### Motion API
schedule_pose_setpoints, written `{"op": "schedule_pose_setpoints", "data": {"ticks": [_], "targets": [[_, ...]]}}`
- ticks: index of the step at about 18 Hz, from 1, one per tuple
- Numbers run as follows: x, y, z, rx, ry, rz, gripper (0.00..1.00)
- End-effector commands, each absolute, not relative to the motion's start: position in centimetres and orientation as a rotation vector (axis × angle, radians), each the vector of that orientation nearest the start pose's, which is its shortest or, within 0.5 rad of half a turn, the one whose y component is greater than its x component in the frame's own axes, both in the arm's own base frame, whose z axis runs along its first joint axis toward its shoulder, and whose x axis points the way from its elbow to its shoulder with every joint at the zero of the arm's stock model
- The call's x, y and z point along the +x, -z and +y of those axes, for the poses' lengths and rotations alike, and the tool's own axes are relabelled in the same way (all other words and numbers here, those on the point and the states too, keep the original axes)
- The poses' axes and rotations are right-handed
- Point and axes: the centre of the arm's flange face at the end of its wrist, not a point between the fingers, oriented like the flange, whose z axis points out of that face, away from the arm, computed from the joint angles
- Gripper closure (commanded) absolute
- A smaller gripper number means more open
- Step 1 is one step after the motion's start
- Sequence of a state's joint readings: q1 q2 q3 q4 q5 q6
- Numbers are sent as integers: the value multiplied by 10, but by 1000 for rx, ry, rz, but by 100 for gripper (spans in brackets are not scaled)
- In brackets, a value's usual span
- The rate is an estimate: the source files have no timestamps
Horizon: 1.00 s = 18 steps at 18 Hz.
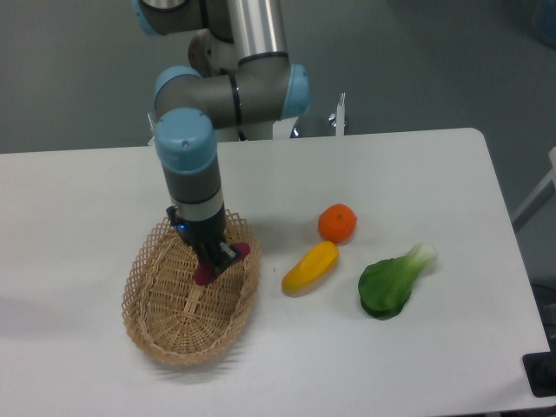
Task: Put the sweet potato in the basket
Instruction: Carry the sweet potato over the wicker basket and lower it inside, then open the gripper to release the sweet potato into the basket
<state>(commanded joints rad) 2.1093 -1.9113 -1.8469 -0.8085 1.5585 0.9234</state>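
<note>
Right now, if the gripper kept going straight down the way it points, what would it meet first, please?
Most likely the woven floor of the basket: the gripper, shut on the sweet potato, points down into it, though its height above is unclear.

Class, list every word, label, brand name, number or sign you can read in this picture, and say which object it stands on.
None: no readable text anywhere.
The robot arm shows no readable marking.
The gripper, closed on the sweet potato over the basket, bears none.
The orange fruit, yellow vegetable, green leafy vegetable and table are unmarked.
</note>
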Motion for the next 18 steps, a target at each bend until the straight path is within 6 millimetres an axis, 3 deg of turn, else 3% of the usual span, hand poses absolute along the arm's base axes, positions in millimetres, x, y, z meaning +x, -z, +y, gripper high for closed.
{"op": "schedule_pose_setpoints", "data": {"ticks": [4,8,9,10,11,12,13,15,18], "targets": [[-166,-238,569,-2965,-115,655,71],[-164,-237,571,-2962,-116,662,69],[-164,-237,572,-2961,-118,661,63],[-166,-238,572,-2960,-123,659,47],[-167,-242,574,-2953,-132,657,22],[-168,-246,576,-2945,-142,655,5],[-169,-250,578,-2940,-152,645,0],[-175,-263,583,-2917,-181,590,0],[-208,-287,584,-2888,-226,499,0]]}}
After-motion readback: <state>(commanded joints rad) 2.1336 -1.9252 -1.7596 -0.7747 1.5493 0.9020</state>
